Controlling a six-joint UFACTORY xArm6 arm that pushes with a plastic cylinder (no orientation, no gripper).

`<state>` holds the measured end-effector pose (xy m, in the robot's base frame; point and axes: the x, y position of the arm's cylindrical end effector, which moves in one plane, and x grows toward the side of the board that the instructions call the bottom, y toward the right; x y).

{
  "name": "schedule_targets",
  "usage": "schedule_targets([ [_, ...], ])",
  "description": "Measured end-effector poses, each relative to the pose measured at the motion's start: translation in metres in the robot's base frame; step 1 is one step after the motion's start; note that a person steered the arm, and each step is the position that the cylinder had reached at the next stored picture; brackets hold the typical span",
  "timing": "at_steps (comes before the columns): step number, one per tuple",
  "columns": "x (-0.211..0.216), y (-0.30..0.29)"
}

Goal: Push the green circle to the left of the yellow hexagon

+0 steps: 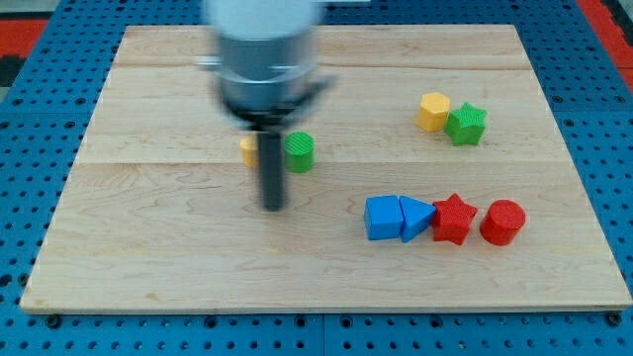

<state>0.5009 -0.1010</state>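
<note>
One green circle (300,151) stands upright right of my tip (273,207)

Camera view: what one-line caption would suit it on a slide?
My tip moves below the green circle over the wooden board, far from the yellow hexagon.

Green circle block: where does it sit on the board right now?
The green circle block sits left of the wooden board's centre, just right of the dark rod, whose tip is below-left; a yellow block peeks out beyond the rod.
</note>
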Motion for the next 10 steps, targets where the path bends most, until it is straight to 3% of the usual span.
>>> schedule_targets([
  [2,-0.106,0.094],
  [3,-0.094,0.086],
  [4,-0.078,0.019],
  [5,-0.055,0.111],
  [6,-0.099,0.185],
  [7,-0.089,0.144],
  [8,-0.054,0.138],
  [9,-0.032,0.192],
  [10,-0.081,0.185],
])
